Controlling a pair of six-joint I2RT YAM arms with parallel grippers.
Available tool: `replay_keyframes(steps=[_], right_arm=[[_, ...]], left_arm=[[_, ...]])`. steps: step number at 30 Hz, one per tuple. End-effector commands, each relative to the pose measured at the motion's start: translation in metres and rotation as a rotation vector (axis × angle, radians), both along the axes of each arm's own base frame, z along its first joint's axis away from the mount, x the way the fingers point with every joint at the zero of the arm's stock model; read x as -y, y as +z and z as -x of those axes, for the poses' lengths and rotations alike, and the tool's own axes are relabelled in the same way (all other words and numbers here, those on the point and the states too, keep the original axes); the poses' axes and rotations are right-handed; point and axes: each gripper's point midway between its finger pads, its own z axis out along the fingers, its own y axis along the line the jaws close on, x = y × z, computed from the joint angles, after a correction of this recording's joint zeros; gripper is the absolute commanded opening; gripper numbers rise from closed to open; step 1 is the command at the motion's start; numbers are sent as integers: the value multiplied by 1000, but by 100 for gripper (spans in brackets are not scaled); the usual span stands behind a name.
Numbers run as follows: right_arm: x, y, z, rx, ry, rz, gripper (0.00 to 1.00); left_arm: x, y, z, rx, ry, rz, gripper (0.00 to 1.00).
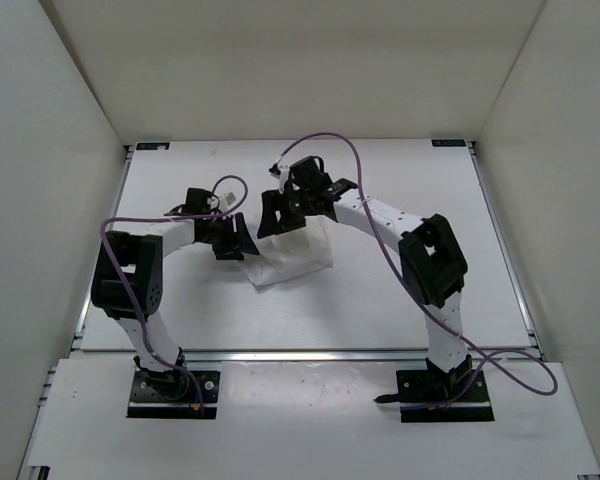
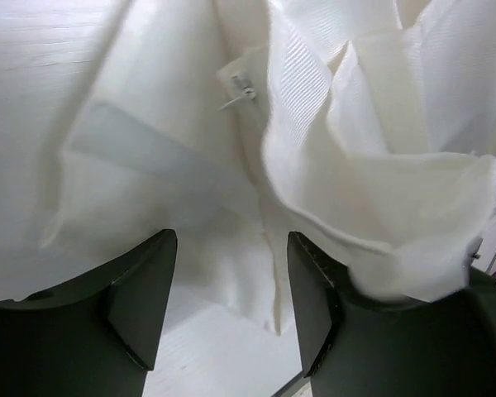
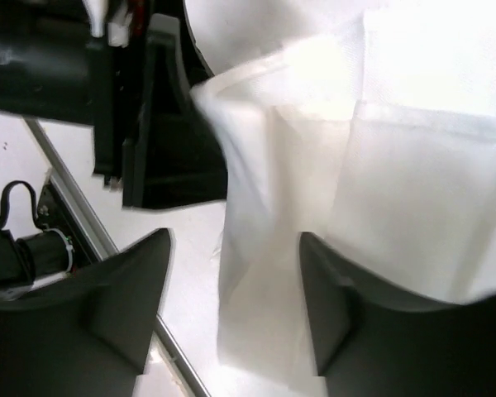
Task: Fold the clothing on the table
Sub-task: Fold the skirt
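Doubly risking the fold from here: snagging a loose layer of the clothing (image 1: 295, 258) on a jaw when lifting away, or shoving it askew across the table (image 1: 310, 310). Showing the left gripper (image 2: 231, 240) spread wide, gripping nothing; the right gripper (image 3: 236, 240) parted too, clamping nothing. Lying bunched between and beneath both pairs of jaws.

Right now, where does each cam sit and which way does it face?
Top external: high behind the robot, looking down on the table and white pleated garment; left arm and right arm show, bases at bottom.
Left wrist: on the left arm, facing the garment's folds past the open left gripper.
Right wrist: on the right arm, facing the garment past the open right gripper; left gripper shows upper left.
Shared: all see the garment.
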Motion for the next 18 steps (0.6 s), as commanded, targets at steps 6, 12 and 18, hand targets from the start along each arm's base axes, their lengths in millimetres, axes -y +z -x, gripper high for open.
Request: replay_keyframes(steps=[6,12,18], right_arm=[[52,112,-32,351,-158,-49,53],[88,30,-18,195,-155,80,0],[68,-27,13,157,-29,169,0]], left_arm=[[-35,85,-27,190,85,-14,67],[-35,154,-36,362,144,137,59],[5,156,-17,365,101,190,51]])
